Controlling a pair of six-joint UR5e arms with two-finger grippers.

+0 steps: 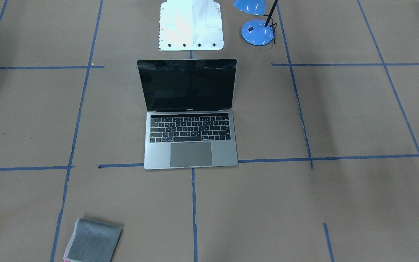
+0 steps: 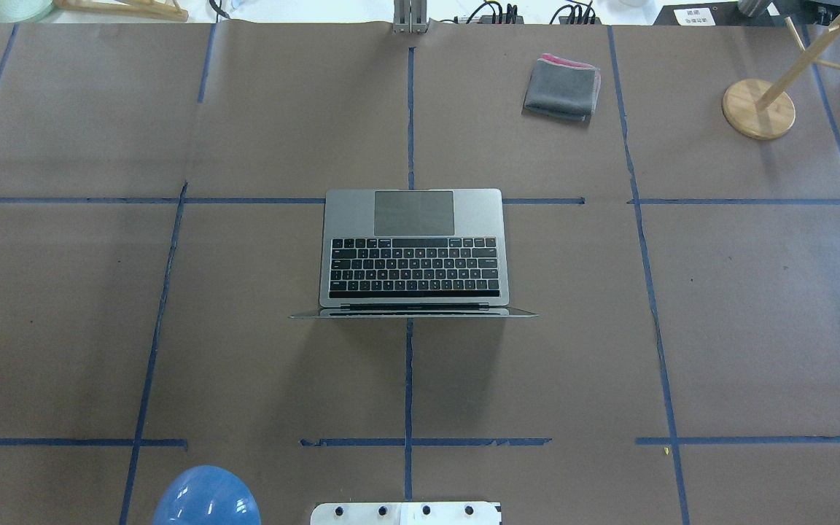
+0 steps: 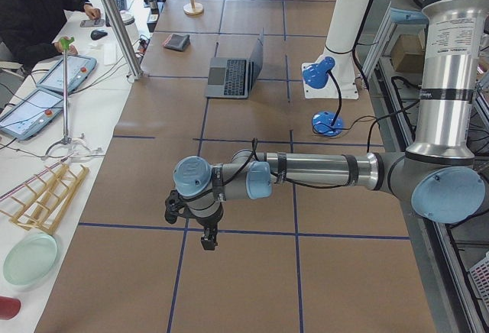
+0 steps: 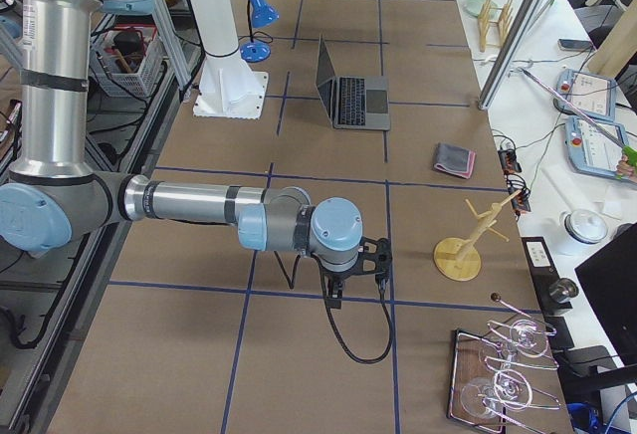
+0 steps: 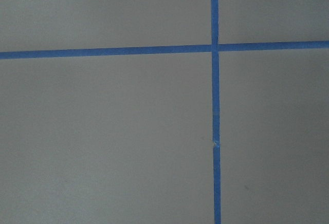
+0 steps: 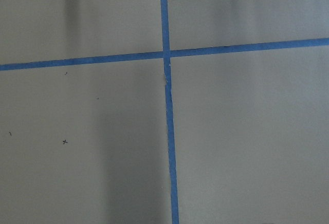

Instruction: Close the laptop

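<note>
The laptop (image 1: 190, 151) stands open in the middle of the table, black screen upright and facing away from the robot base, keyboard and trackpad bare. It also shows in the overhead view (image 2: 413, 248) and both side views (image 3: 229, 77) (image 4: 353, 96). My left gripper (image 3: 208, 241) hangs over the table far from the laptop, towards the table's left end. My right gripper (image 4: 335, 300) hangs far from it towards the right end. Both show only in the side views, so I cannot tell if they are open or shut. Both wrist views show only brown paper and blue tape, but for the edge of the wooden stand's base in the right one.
A blue desk lamp (image 1: 256, 32) stands near the white robot base plate (image 1: 191, 29), behind the laptop's lid. A folded grey cloth (image 2: 562, 87) and a wooden stand (image 2: 757, 109) sit at the far edge. Operators' tables run along the far side.
</note>
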